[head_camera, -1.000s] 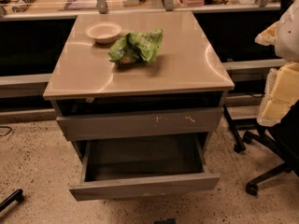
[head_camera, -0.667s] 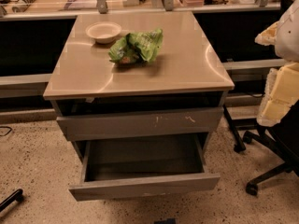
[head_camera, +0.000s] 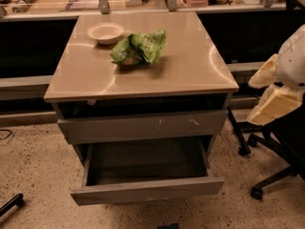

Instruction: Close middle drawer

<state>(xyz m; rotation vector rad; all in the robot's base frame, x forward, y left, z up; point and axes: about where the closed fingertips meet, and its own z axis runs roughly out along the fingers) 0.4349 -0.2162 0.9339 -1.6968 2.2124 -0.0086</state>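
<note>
Open middle drawer (head_camera: 147, 191) under desk (head_camera: 190, 75).
Unchanged vs 1 s ago, not closing yet; claw (head_camera: 272, 99) at right, well apart, grip can't tell.

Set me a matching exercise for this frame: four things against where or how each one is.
1 bowl
2 green bag
3 middle drawer
4 gripper

a pulled open
b at right, beside the cabinet
c back left of cabinet top
d cabinet top, right of bowl

Pairs: 1-c, 2-d, 3-a, 4-b
</note>
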